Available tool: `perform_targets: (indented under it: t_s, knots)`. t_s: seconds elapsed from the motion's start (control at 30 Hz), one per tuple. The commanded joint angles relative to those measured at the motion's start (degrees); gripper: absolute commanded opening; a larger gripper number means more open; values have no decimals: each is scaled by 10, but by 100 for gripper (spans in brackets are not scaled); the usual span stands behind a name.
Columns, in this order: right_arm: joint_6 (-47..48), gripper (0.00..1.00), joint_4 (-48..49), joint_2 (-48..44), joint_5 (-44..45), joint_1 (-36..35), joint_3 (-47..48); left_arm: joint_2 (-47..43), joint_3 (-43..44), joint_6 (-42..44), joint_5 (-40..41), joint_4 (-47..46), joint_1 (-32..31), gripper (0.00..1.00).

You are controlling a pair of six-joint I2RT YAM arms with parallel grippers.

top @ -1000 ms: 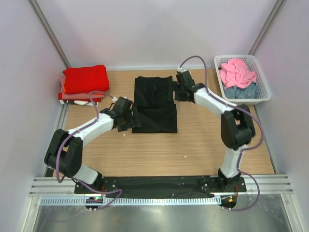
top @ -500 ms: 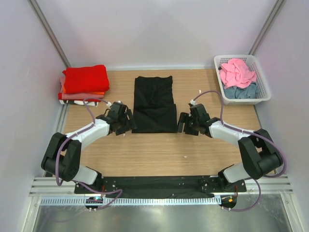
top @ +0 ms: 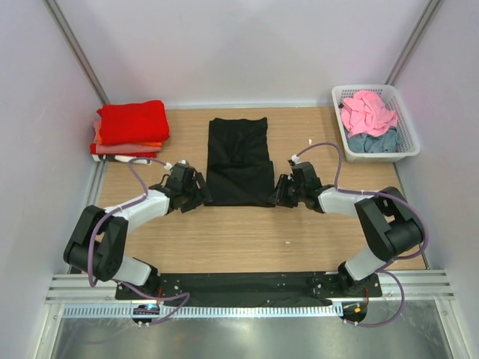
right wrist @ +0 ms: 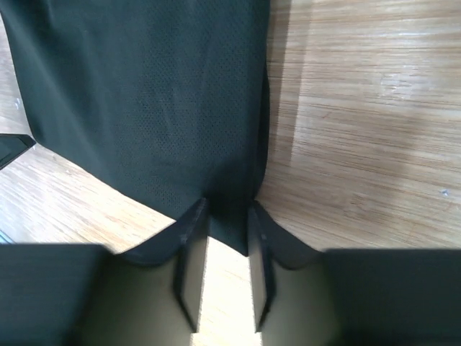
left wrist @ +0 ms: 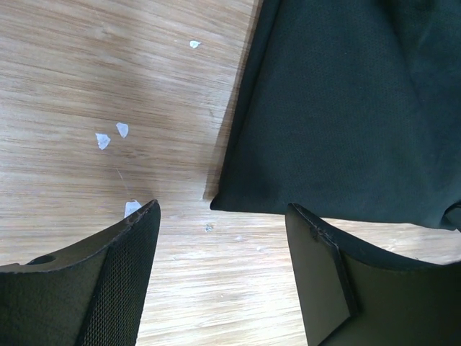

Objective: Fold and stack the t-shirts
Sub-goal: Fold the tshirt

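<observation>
- At the middle of the desk (top: pixel 247 232), the black t-shirt (top: pixel 239 161) lies flat as a long strip, narrowed lengthwise but not yet folded short.
- Far left, the folded stack (top: pixel 132 123) (red on top) is done.
- Far right, the basket (top: pixel 409 143) holds a pink shirt (top: pixel 368 111) and a grey-blue shirt (top: pixel 370 142), both crumpled.
- Left fingers (left wrist: pixel 130 277) stand wide apart at the near-left corner, holding nothing.
- Right fingers (right wrist: pixel 189 267) straddle the near-right corner narrowly; gripping or not, I cannot tell.

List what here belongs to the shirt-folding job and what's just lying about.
Job: black t-shirt; folded stack, red on top; pink t-shirt; grey-blue t-shirt.
Lying about: white basket; small white scraps.
</observation>
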State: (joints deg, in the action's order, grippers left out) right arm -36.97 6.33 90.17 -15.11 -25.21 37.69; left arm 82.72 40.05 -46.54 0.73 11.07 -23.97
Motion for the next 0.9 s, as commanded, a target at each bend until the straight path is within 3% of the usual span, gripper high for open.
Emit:
perform_targets:
  t_s: [0.0, 0.13, 0.3, 0.67, 0.73, 0.87]
  knots:
    - [-6, 31, 25, 5, -4, 1, -11, 3, -9, -10, -5, -45, 4, 70]
    - [-2, 22, 25, 14, -5, 2, -9, 16, -13, -14, -21, -64, 4, 65]
    - [1, 19, 26, 26, -9, 2, -4, 31, -22, -17, -33, -84, 4, 53]
    - [5, 11, 22, 38, -9, 3, 5, 8, -64, -20, -51, -91, 4, 37]
    - [3, 3, 23, 39, -14, 3, 6, 10, -69, -20, -51, -98, 4, 27]
    - [3, 1, 19, 29, -19, 3, 2, 22, -66, -19, -53, -103, 4, 4]
